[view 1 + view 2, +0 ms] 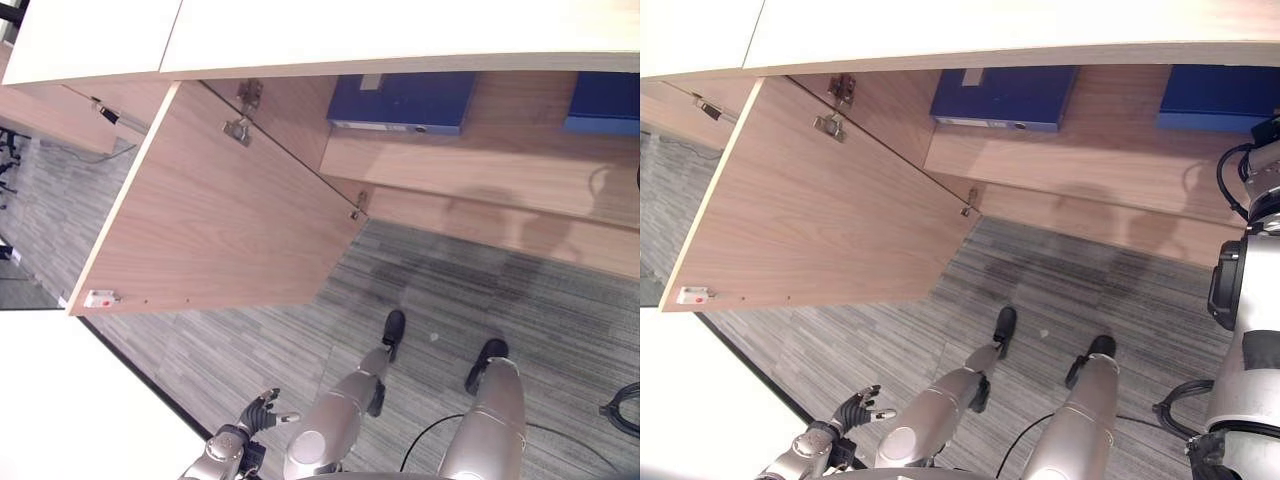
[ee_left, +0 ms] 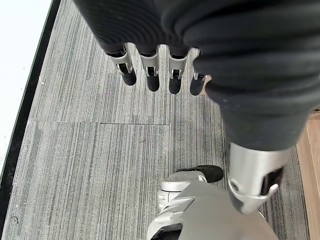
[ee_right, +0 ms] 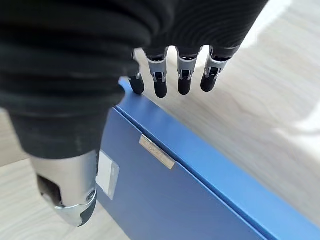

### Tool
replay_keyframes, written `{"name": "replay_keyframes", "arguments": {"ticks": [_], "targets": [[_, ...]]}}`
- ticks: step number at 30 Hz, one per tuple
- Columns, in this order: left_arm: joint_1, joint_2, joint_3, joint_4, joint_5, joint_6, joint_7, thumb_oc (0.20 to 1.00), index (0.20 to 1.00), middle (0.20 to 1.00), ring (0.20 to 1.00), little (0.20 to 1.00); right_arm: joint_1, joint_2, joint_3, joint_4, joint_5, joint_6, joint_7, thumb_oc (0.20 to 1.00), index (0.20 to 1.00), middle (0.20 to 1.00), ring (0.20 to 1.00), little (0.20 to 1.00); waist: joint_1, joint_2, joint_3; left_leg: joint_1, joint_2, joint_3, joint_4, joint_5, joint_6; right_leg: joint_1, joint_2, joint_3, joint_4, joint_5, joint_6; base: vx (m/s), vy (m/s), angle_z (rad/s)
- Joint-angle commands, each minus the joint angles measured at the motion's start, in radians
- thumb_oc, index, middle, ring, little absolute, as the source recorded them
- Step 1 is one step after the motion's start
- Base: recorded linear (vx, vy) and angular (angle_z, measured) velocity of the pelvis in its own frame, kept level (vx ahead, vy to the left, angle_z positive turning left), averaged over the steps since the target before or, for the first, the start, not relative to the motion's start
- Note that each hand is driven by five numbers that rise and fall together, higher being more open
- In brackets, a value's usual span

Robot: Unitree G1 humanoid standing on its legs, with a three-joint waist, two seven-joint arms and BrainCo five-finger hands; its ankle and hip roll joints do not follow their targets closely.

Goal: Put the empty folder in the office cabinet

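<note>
— Where is the folder?
— A flat blue box-shaped folder [image 3: 175,200] lies on the light wooden shelf [image 1: 1110,150] of the office cabinet; a second blue folder [image 1: 1005,97] lies further left on it.
— And the right hand [image 3: 170,75]?
— Just above the first folder's edge, fingers straight and relaxed, gripping nothing.
— The left hand [image 1: 262,410]?
— Low over the grey striped carpet [image 1: 520,300], fingers loosely spread, beside the open wooden cabinet door [image 1: 210,210].

Blue folder [image 3: 190,195] apparently lies flat inside the open wooden cabinet [image 1: 1110,140].
</note>
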Motion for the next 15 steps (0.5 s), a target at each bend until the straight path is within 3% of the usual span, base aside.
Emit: {"name": "replay_keyframes", "arguments": {"ticks": [1,6,15], "targets": [[-0.04,0.031,0.022,0.069,-0.007,-0.011,0.0,1.0,1.0,1.0,1.0,1.0,-0.205,-0.128,0.149,-0.081,-0.076,-0.078,0.123,1.0,1.0,1.0,1.0,1.0,0.033,0.01,0.008,0.105,0.103,0.021,0.023,-0.231,-0.063,0.022,-0.015,0.083,0.013,-0.012,0.152,0.0,0.0,0.0],[-0.011,0.036,0.023,0.062,0.005,-0.022,-0.014,1.0,1.0,1.0,1.0,1.0,-0.212,-0.177,0.163,-0.128,-0.043,-0.126,0.152,1.0,1.0,1.0,1.0,1.0,0.043,0.017,0.008,0.105,0.1,0.015,0.013,-0.224,-0.067,0.019,-0.018,0.08,0.013,-0.009,0.154,0.0,-0.002,-0.01],[-0.006,0.035,0.018,0.058,0.012,-0.023,-0.024,1.0,1.0,1.0,1.0,1.0,-0.135,-0.179,0.11,-0.124,-0.019,-0.14,0.178,1.0,1.0,1.0,1.0,1.0,0.045,0.029,0.001,0.121,0.105,0.012,-0.003,-0.22,-0.066,0.026,-0.013,0.073,0.009,-0.008,0.158,0.0,0.0,0.0]]}}
